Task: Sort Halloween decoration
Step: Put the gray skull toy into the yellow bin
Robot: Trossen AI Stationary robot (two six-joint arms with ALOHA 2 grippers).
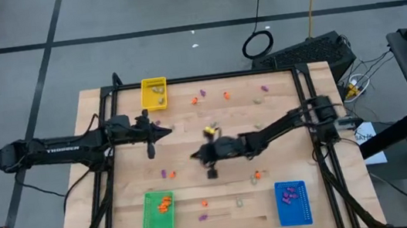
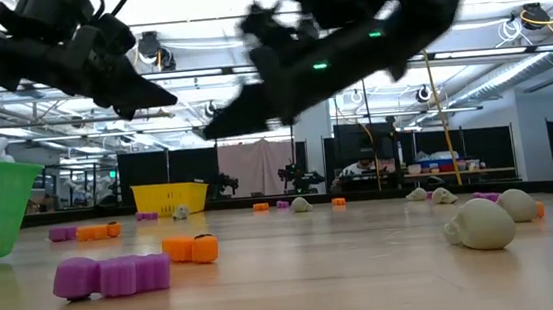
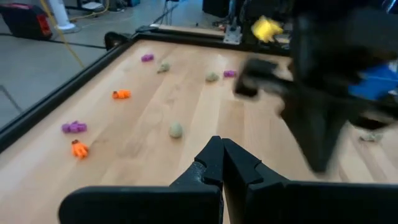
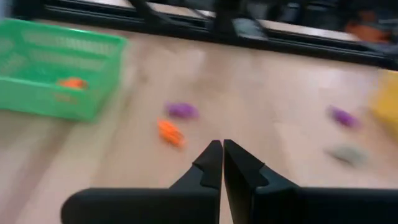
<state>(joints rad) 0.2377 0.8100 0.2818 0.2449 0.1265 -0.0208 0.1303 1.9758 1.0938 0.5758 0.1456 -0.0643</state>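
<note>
Small orange, purple and beige-grey trinkets lie scattered on the wooden table: an orange one (image 1: 195, 99) near the far edge, a purple and an orange one side by side mid-table, an orange one (image 1: 256, 176) nearer. In the low view a purple piece (image 2: 111, 275), an orange piece (image 2: 190, 248) and a beige skull (image 2: 478, 226) rest on the tabletop. My left gripper (image 1: 168, 131) (image 3: 222, 163) hovers shut and empty in front of the yellow tray. My right gripper (image 1: 195, 156) (image 4: 222, 155) hovers shut and empty mid-table, above an orange trinket (image 4: 170, 132) and a purple one (image 4: 181, 111).
A yellow tray (image 1: 154, 93) stands at the far left with beige pieces in it. A green tray (image 1: 158, 213) at the near left holds orange ones, and a blue tray (image 1: 292, 202) at the near right holds purple ones. A black rail (image 1: 199, 77) frames the table. The right arm (image 3: 323, 81) crosses close before my left gripper.
</note>
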